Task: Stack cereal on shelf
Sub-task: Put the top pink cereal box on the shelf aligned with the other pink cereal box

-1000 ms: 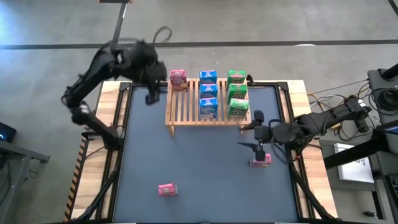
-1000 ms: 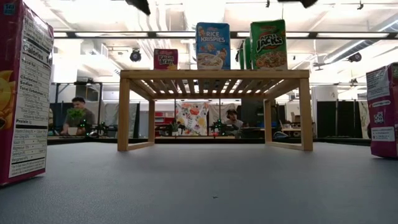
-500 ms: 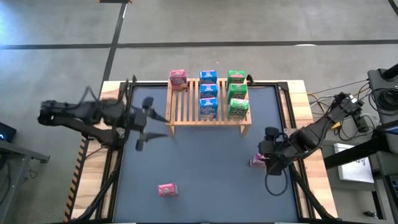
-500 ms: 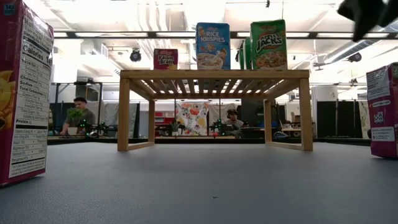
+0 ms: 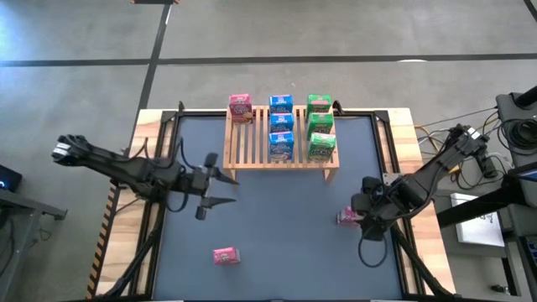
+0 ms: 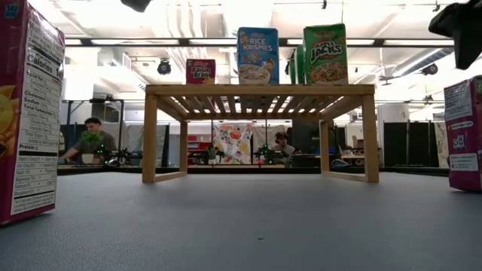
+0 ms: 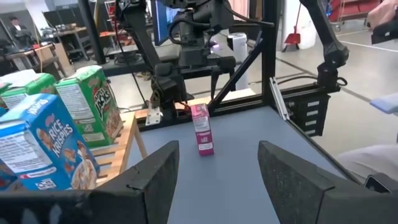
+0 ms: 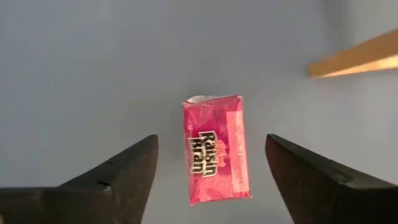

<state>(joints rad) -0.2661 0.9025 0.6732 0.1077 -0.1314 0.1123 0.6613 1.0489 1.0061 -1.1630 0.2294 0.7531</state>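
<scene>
The light wooden shelf stands at the table's far middle. On its slats stand one pink cereal box, three blue ones and three green ones. Two more pink boxes stand upright on the table, one near the front and one at the right. My right gripper hangs open, tipped steeply down over that right box, one finger on either side and above it. My left gripper is open and level by the shelf's near left leg, pointing toward the table's right.
The shelf's left column of slats is bare in front of its single pink box. In the low view the front pink box looms at the left and the right one at the right. A black frame rims the table.
My left gripper has swung from the table's far left corner down and toward the near edge, and has tipped level, pointing right. My right gripper has drawn back toward the table's right edge and tipped from level to steeply downward over the right pink box. No box has moved.
</scene>
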